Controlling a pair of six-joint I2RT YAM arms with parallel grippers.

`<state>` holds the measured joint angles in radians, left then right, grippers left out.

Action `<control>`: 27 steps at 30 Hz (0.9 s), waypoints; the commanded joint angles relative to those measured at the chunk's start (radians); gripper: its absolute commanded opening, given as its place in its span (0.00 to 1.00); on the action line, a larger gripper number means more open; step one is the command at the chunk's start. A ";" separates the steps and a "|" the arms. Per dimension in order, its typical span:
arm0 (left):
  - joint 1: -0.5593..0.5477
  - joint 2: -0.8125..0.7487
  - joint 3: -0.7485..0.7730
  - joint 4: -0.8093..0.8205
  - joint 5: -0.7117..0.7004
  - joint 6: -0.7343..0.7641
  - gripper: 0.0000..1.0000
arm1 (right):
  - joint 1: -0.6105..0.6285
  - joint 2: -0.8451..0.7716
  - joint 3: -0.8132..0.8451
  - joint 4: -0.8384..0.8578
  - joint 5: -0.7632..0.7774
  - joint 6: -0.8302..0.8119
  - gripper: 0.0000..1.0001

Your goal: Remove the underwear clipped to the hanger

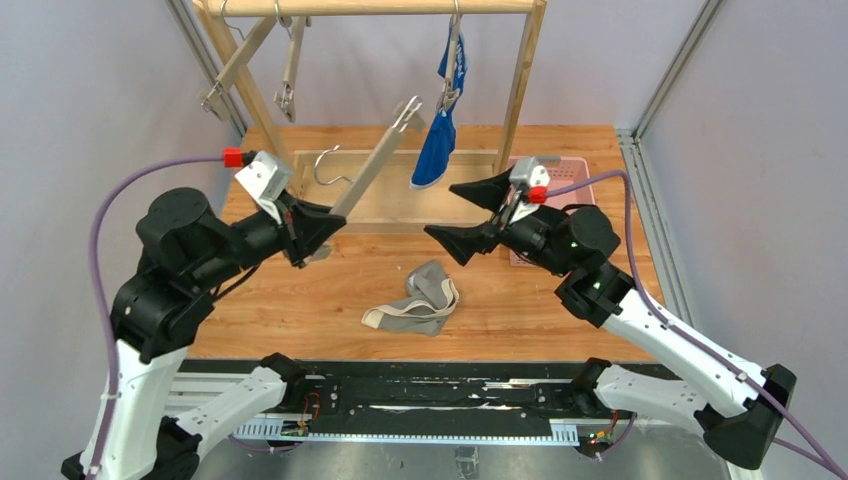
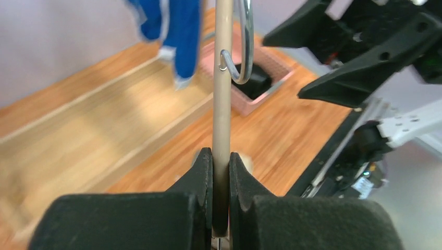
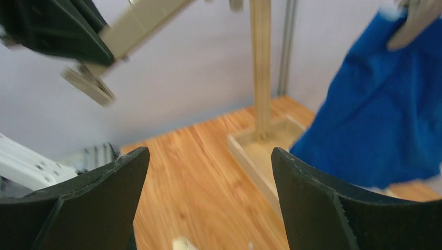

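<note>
I see the hanger [image 1: 378,160] clamped in my left hand [image 1: 318,225] slanting across the middle, barring the way from the left to the blue underwear [image 1: 437,145]. My right hand [image 1: 473,215], spread wide, has open air up to it. The rack post [image 1: 520,85] stands just to the right. Bare tabletop [image 1: 290,300] surrounds the grey underwear [image 1: 425,300].

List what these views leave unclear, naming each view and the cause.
- Pink basket contents: top view, right arm covers them; left wrist view, blurred.
- Blue underwear: right wrist view, blurred, cut by right edge.
- Hanger's lower end: left wrist view, hidden between left fingers.
</note>
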<state>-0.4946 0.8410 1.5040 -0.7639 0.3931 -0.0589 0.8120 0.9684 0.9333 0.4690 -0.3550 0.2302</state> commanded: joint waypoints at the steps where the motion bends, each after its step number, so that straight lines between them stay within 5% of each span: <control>1: -0.006 -0.052 0.055 -0.288 -0.334 0.038 0.00 | 0.083 0.000 0.047 -0.505 0.261 -0.259 0.88; 6: -0.005 -0.035 0.020 -0.332 -0.454 0.028 0.00 | 0.186 0.071 0.021 -0.704 0.442 -0.296 0.87; 12: -0.005 0.088 0.026 -0.316 -0.497 0.039 0.00 | 0.333 0.206 -0.022 -0.753 0.554 -0.285 0.88; 21: 0.002 0.284 0.171 -0.251 -0.514 0.059 0.00 | 0.369 0.363 -0.047 -0.629 0.459 -0.227 0.88; 27: 0.101 0.462 0.363 -0.242 -0.406 0.059 0.00 | 0.371 0.553 0.028 -0.645 0.361 -0.218 0.88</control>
<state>-0.4461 1.2293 1.7584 -1.0672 -0.0673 -0.0109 1.1694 1.4231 0.8989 -0.1699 0.0792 -0.0082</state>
